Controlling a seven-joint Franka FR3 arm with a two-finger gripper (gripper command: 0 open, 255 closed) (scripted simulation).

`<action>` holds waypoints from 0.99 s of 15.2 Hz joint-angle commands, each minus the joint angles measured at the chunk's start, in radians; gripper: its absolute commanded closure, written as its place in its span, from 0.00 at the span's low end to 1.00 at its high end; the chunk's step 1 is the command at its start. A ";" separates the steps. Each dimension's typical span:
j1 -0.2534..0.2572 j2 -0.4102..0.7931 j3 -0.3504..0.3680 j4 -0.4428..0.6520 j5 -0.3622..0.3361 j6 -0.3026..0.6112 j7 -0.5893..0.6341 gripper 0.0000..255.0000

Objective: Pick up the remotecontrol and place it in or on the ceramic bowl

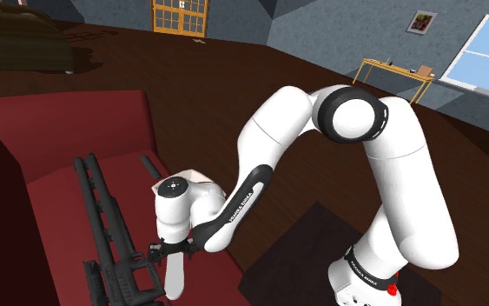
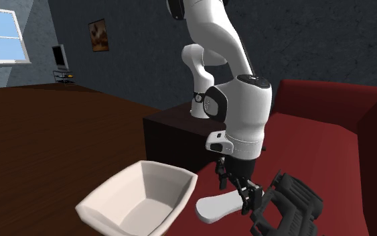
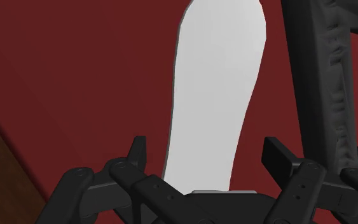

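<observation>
In the second exterior view the bowl point(image 2: 113, 191) sits farthest left, white and angular. Its lower part is cut off by the picture's edge, and what it stands on is hard to make out. Just beside it to the right the remote point(image 2: 215, 206) lies flat on the red sofa point(image 2: 327, 154), apart from the bowl. The gripper point(image 3: 206, 153) hangs straight over the remote. In the wrist view its body hides the remote's near end, and the far end runs out of that picture. The fingers point(image 3: 137, 151) stand wide apart, one on each side of the remote, with a strip of red showing between each finger and the remote's edge, so they grasp nothing. Further right, close alongside the remote, lies a black object point(image 2: 288, 201), long and ribbed and cut off at the edge; I cannot tell what it is. The remote is plain white with a thin grey rim, long and flat, rounded at its end and broader away from the gripper.
</observation>
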State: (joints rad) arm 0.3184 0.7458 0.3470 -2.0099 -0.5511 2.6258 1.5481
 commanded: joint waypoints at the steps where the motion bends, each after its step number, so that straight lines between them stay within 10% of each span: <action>1: 0.003 0.006 -0.003 0.003 -0.002 0.003 0.002 0.00; 6: 0.003 0.006 -0.003 0.003 -0.003 0.003 0.002 0.00; 7: 0.003 0.006 -0.002 0.003 -0.002 0.003 0.002 1.00; 15: 0.004 0.007 -0.003 0.004 -0.002 0.003 0.003 1.00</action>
State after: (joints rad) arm 0.3217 0.7509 0.3440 -2.0030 -0.5534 2.6297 1.5516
